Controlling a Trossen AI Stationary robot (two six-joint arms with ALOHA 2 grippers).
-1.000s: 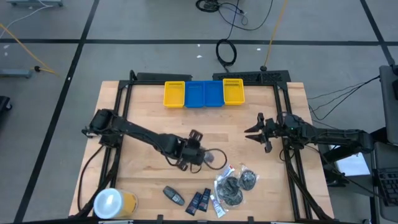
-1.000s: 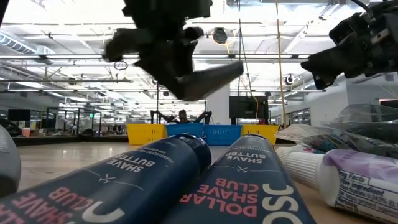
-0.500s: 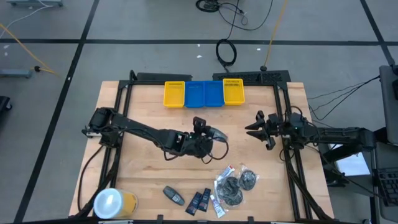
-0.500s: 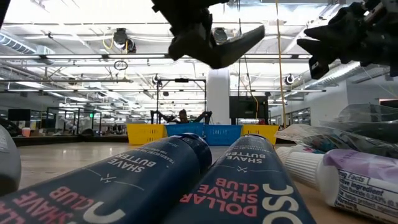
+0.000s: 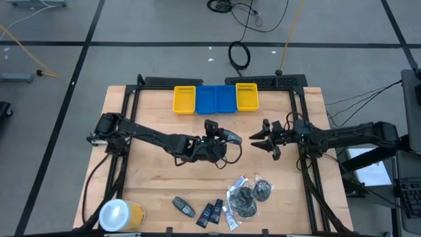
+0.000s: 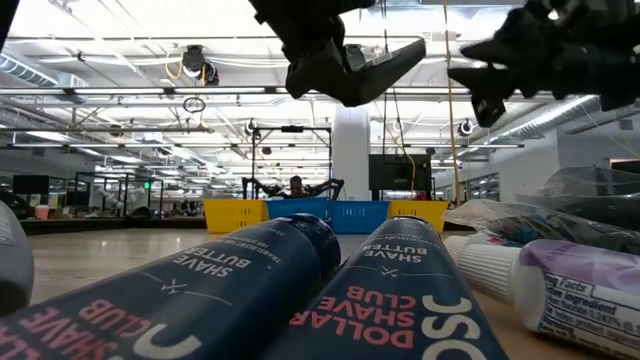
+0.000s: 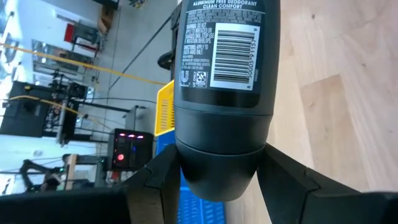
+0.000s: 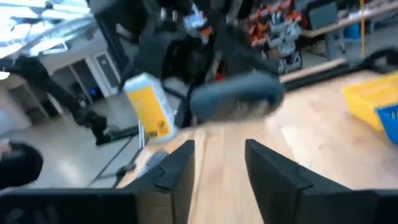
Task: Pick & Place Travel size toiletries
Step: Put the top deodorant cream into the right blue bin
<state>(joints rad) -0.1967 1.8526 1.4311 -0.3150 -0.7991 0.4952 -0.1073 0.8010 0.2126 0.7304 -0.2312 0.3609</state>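
Observation:
My left gripper (image 5: 220,139) hangs above the table's middle, shut on a dark grey oblong bottle (image 7: 224,93), which also shows from below in the low view (image 6: 350,75). My right gripper (image 5: 263,140) is open and level just to the right of it, and its wrist view faces the bottle (image 8: 236,96). The other toiletries lie near the table's near edge: a second grey bottle (image 5: 183,207), navy packets (image 5: 212,212), a white tube (image 5: 228,217) and clear pouches (image 5: 245,197). My left gripper pinches the grey bottle between its two fingers (image 7: 155,183) at the rounded cap end (image 7: 217,168). The labelled body sticks out forward past the fingertips. The bottle is lifted clear of the table, lying about level and pointing toward the right arm.
Yellow and blue trays (image 5: 216,99) sit in a row at the far edge. A large yellow container with a white top (image 5: 118,214) stands at the near left corner. Bare wood lies between the trays and the arms. Close to the low camera lie navy packets (image 6: 250,290) and a tube (image 6: 560,290).
My left gripper has risen with the grey bottle and moved toward the far edge and slightly right, turning the bottle toward the right arm. My right gripper has moved left toward the bottle, staying open.

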